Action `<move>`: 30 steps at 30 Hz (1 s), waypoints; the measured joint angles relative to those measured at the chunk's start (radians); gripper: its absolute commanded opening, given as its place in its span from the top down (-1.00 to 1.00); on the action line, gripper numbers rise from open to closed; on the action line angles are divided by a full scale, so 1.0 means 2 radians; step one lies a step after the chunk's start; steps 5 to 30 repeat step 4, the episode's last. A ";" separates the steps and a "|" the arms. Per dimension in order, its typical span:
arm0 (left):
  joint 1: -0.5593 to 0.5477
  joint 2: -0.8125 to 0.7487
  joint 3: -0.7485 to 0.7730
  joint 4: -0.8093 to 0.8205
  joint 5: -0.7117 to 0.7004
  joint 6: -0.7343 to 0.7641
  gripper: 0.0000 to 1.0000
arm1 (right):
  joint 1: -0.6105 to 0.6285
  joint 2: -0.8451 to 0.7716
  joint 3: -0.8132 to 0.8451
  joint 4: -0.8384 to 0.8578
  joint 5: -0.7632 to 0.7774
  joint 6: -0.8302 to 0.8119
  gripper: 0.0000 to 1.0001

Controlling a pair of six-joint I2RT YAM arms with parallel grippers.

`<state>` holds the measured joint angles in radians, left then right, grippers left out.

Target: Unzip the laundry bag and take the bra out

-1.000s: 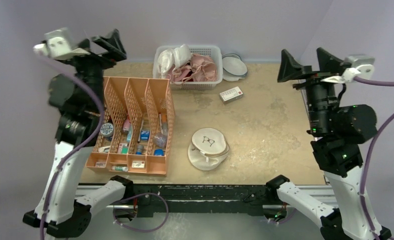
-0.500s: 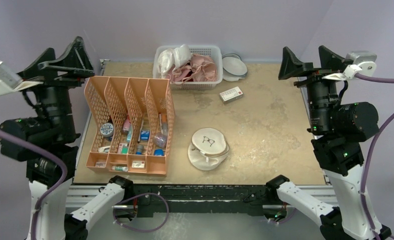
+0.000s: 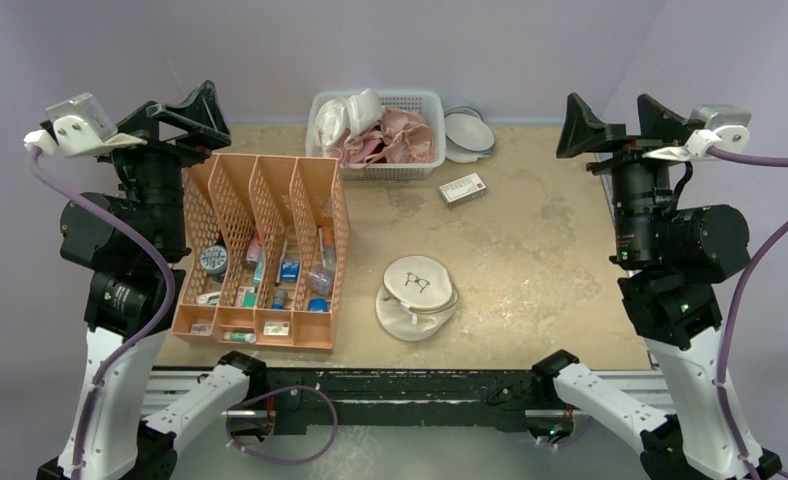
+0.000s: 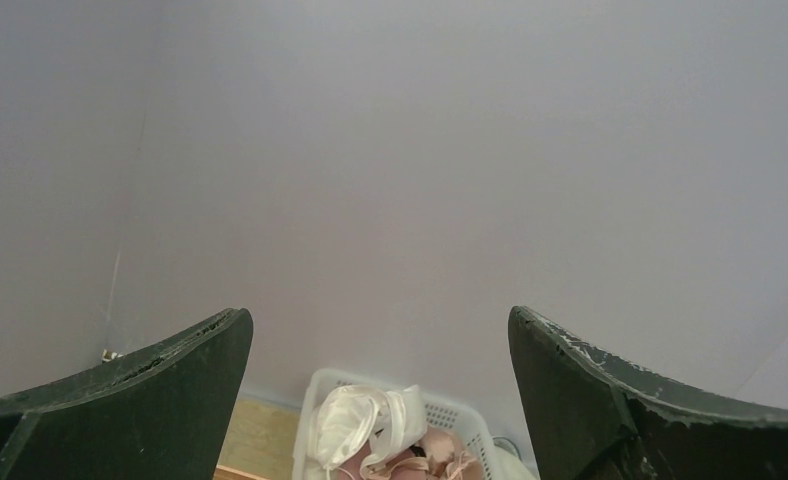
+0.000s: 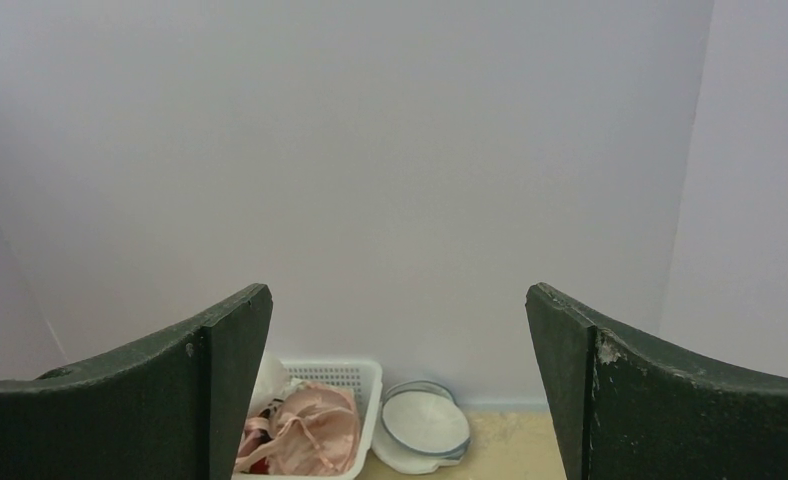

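Lying on tabletop (image 3: 530, 240): laundry bag (image 3: 416, 297), untouched. Left pincer (image 3: 182, 112), right pincer (image 3: 617, 128) stood apart, empty, raised well clear. Risk: light bag could slide if tugged unpinned.

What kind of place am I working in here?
Probably a robot test bench staged with household goods: the laundry bag on a table, an orange organizer of toiletries, a white basket of pink garments.
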<state>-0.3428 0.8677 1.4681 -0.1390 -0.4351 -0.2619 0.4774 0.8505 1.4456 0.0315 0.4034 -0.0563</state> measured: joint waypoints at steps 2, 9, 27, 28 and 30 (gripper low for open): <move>0.000 0.000 0.000 0.001 0.000 -0.003 -0.98 | 0.000 0.000 -0.001 0.003 0.003 0.001 -1.00; 0.000 0.000 -0.001 0.002 0.000 -0.004 -0.98 | 0.000 -0.001 -0.009 0.012 0.003 0.001 -1.00; 0.000 0.000 -0.001 0.002 0.000 -0.004 -0.98 | 0.000 -0.001 -0.009 0.012 0.003 0.001 -1.00; 0.000 0.000 -0.001 0.002 0.000 -0.004 -0.98 | 0.000 -0.001 -0.009 0.012 0.003 0.001 -1.00; 0.000 0.000 -0.001 0.002 0.000 -0.004 -0.98 | 0.000 -0.001 -0.009 0.012 0.003 0.001 -1.00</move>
